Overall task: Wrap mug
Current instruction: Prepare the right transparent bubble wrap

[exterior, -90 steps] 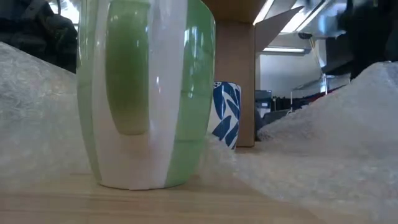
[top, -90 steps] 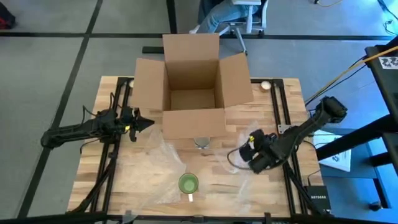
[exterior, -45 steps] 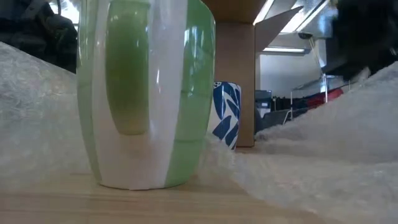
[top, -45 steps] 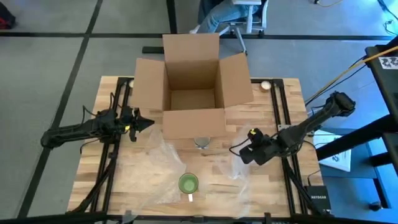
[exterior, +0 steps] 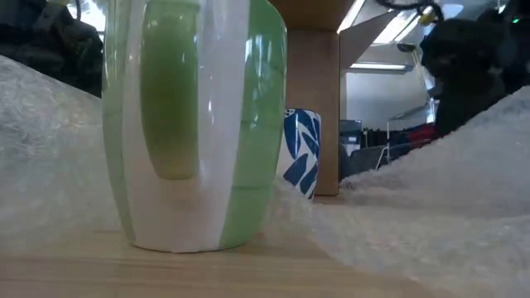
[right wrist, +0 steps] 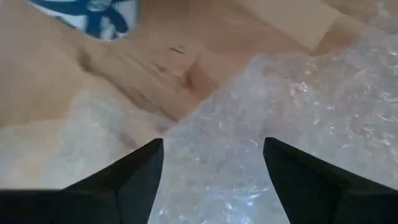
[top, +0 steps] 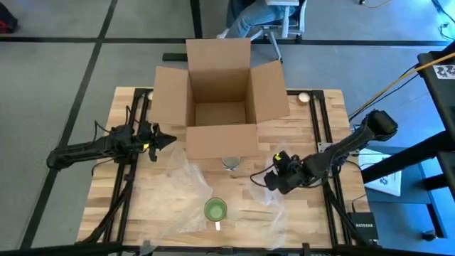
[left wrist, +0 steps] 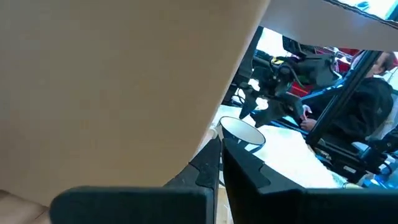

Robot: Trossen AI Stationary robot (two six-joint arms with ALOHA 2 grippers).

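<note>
Presently, the mug is seen upright on the tabletop near its front edge, among bubble wrap. The right gripper is held over the wrap with jaws spread. The left gripper is parked beside the cardboard box, jaws pressed together.

Small green mug with pale cream handle, upright, open mouth up, standing near table's front edge, unwrapped

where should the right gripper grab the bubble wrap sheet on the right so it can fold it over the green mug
Probably the raised inner edge of the bubble wrap, coming down from above. The right gripper is open over it, and that edge lifts off the table toward the mug, so fingers could pinch it and draw it across.
</note>
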